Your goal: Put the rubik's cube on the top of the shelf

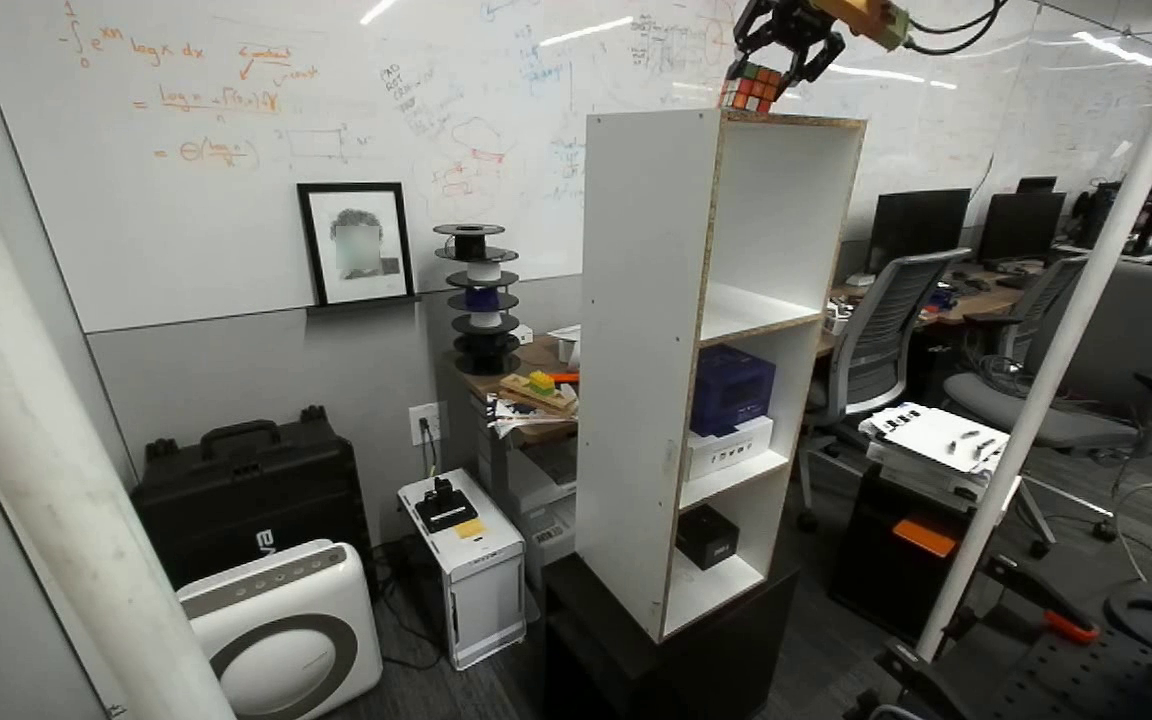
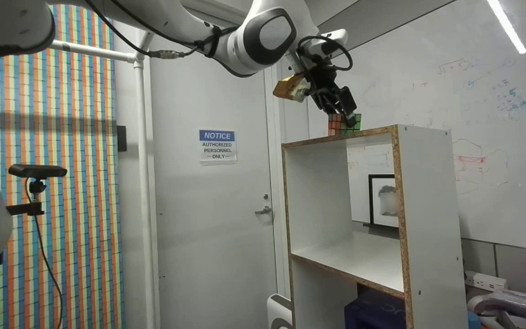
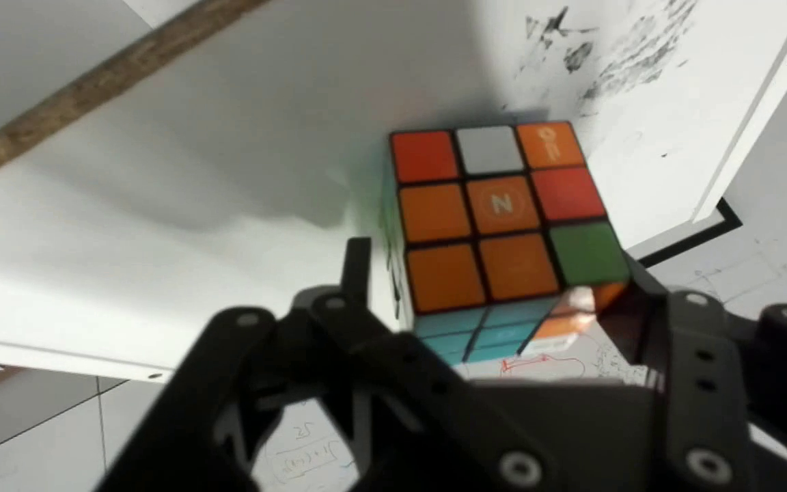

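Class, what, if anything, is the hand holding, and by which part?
Nothing appears held: the hand is open around the rubik's cube, which rests atop the shelf, a gap showing beside one finger.

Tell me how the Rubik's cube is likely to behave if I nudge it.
The Rubik's cube probably won't roll: its faces are flat. Pushed low, it should slide rather than tip, being about as wide as tall on the smooth-looking top of the shelf. Crisp edges suggest stiffness, though dark seams across its faces hint that layers might twist.
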{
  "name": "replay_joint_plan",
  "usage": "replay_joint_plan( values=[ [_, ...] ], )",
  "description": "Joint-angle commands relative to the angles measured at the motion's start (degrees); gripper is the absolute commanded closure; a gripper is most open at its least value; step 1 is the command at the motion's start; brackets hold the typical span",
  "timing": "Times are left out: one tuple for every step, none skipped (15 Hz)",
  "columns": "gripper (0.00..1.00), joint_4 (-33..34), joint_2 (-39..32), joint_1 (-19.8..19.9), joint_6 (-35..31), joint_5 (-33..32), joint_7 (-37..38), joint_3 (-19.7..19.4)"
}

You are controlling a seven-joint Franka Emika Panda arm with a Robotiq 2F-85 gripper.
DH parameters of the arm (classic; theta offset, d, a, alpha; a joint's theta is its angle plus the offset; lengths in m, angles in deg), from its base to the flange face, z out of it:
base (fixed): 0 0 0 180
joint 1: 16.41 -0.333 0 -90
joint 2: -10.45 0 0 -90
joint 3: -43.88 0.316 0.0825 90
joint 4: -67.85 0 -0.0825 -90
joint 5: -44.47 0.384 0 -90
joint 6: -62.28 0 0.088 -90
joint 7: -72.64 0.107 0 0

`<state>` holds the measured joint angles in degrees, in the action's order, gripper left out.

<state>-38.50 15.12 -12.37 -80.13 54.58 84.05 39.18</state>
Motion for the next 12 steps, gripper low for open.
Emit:
replay_joint_plan(
  values=[
    [0.00, 6.31, -0.31, -0.39, 8.22, 2.45, 1.42, 0.34],
    [0.00, 7.32, 0.23, -0.48, 11.75, 3.56, 1.56, 0.28],
    [0.00, 8.27, 1.27, -0.55, 16.65, 5.16, 1.25, 0.12],
    [0.00, 8.89, 2.39, -0.74, 21.27, 6.72, 1.26, -0.15],
    [0.00, 9.64, 3.26, -0.69, 25.66, 8.72, 1.26, -0.40],
    [0.00, 10.59, 4.16, -0.58, 31.00, 10.87, 1.60, -0.73],
    [0.00, 10.80, 5.24, -0.47, 35.55, 12.11, 2.50, -0.99],
    [0.00, 11.24, 6.05, -0.16, 40.84, 12.27, 4.19, -1.39],
    [0.00, 10.62, 7.14, 0.22, 45.10, 11.59, 5.81, -1.51],
    [0.00, 10.55, 7.82, 0.72, 49.42, 10.86, 7.40, -1.54],
    [0.00, 10.33, 6.50, 0.45, 44.19, 10.69, 4.59, -1.04],
    [0.00, 10.27, 7.18, 0.75, 47.14, 10.70, 5.45, -1.23]
  ],
)
